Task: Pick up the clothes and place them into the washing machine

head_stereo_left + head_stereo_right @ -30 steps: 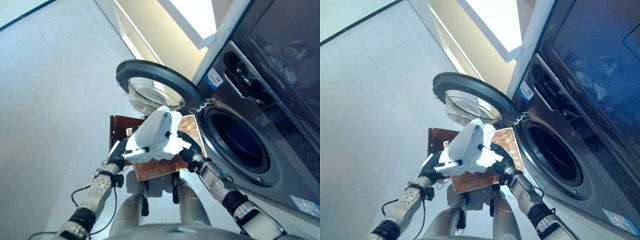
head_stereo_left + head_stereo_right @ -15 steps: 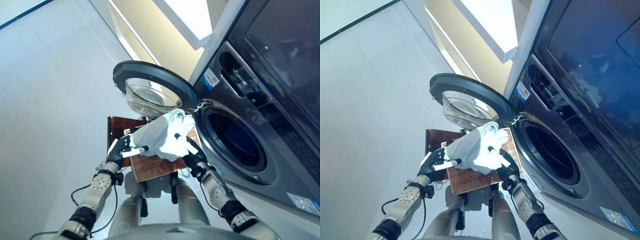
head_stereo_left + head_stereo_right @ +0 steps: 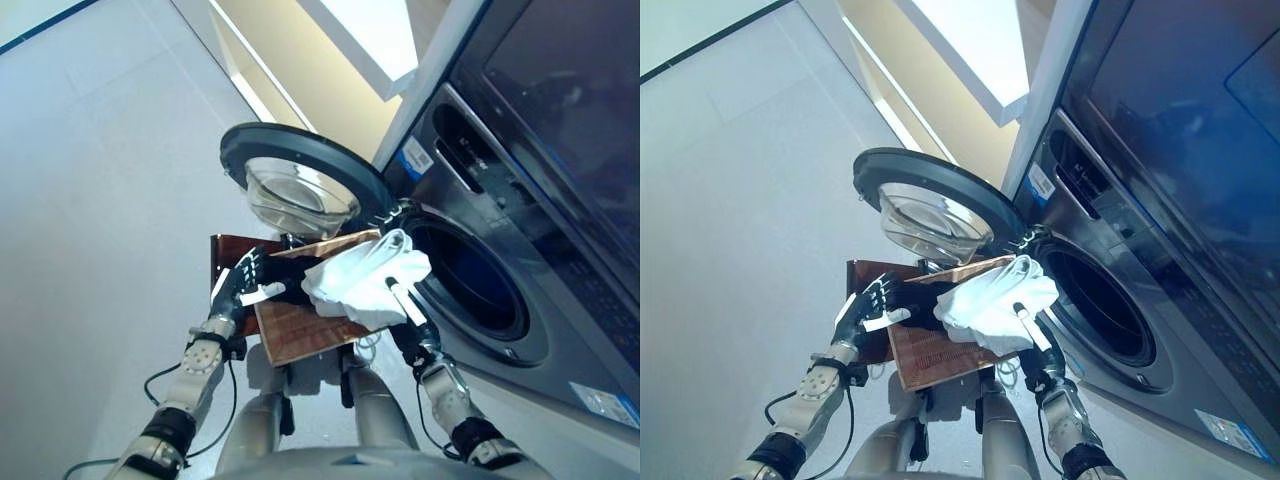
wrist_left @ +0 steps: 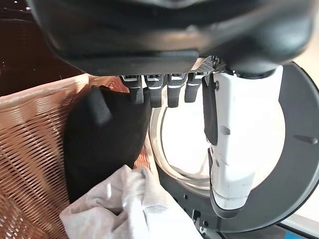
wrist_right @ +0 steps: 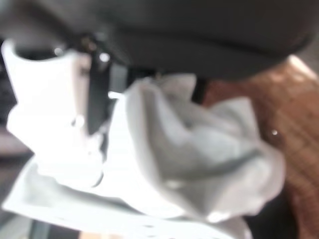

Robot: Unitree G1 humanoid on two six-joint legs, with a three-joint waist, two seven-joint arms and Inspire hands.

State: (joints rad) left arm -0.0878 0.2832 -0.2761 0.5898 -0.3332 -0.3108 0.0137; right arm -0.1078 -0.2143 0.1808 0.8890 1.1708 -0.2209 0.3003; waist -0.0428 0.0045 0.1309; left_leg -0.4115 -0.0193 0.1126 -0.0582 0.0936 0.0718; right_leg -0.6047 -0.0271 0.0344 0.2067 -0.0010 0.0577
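Note:
A crumpled white cloth [image 3: 362,277] hangs just in front of the washing machine's drum opening [image 3: 472,283], above the right end of the wicker basket [image 3: 298,335]. My right hand [image 3: 410,318] is shut on the cloth from below; in the right wrist view the white cloth [image 5: 189,154] bulges past the thumb. My left hand [image 3: 243,288] is open beside the basket's left end, holding nothing; its fingers [image 4: 164,89] are straight in the left wrist view. A black garment [image 4: 102,134] lies in the basket.
The round washer door [image 3: 300,175] stands open to the left, above the basket and my left hand. A dark brown stand [image 3: 226,252] sits under the basket. Pale floor spreads to the left, and the machine's dark front [image 3: 560,200] fills the right.
My right hand has carried the white cloth to the right, up to the drum opening. My left hand has let go of it and stays by the basket with its fingers straight.

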